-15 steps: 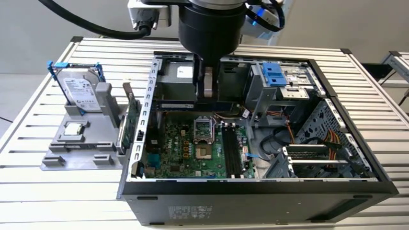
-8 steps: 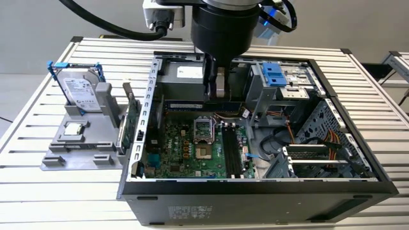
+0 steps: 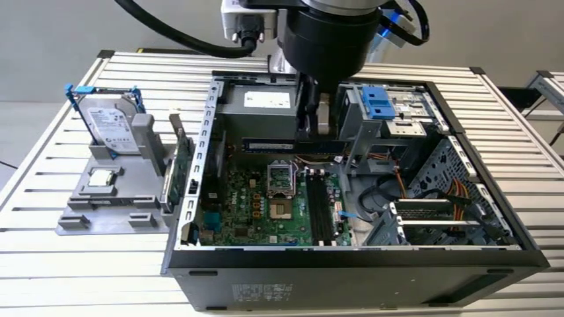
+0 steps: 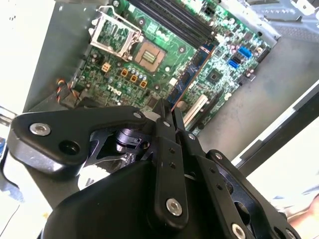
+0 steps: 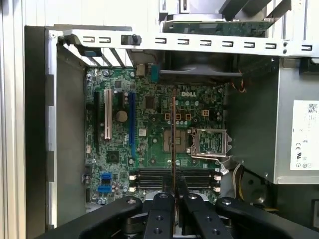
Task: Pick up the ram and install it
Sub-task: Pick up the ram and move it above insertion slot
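Observation:
The ram [image 3: 273,145] is a long, thin bluish stick hanging level above the motherboard [image 3: 255,211] inside the open computer case [image 3: 352,264]. My gripper [image 3: 310,135] is shut on the ram's upper edge, toward the end on the exterior view's right. In the first wrist view the ram [image 4: 192,74] [image 5: 173,134] shows edge-on, in the second with its blue face at a slant, running out from between the fingers of the gripper [image 4: 168,112] [image 5: 174,191]. The black memory slots [image 3: 319,208] [image 5: 174,175] lie on the board below, apart from the stick.
A grey stand at the exterior view's left holds a hard drive [image 3: 115,129], a small silver processor chip [image 3: 103,177] and a green expansion card [image 3: 181,165]. Inside the case are the power supply [image 3: 255,105], a blue-tabbed drive cage [image 3: 379,102], the open processor socket [image 3: 280,178] and cables [image 3: 440,198].

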{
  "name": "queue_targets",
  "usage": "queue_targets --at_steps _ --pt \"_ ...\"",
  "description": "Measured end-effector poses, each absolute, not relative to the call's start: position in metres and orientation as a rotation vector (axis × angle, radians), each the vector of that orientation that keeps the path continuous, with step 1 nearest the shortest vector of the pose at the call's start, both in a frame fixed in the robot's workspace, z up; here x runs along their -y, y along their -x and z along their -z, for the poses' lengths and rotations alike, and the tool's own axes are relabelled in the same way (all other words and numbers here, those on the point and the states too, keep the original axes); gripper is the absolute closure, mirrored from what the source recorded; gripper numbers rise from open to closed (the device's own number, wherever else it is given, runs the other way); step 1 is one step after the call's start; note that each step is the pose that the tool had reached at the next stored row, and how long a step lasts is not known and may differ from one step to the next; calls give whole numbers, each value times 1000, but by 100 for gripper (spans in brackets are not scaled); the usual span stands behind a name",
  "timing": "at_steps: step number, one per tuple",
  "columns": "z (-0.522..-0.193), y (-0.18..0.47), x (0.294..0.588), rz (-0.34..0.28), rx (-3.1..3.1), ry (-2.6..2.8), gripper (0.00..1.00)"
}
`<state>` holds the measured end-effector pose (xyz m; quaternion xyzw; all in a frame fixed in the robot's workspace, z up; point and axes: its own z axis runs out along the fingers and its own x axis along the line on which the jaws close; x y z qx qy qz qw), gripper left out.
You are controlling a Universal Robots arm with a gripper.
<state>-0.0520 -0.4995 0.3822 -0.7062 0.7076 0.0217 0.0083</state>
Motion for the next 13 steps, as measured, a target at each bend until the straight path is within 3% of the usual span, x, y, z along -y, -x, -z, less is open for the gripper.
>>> queue_targets --at_steps 13 --pt "-382 33 499 -68 -2211 2207 100"
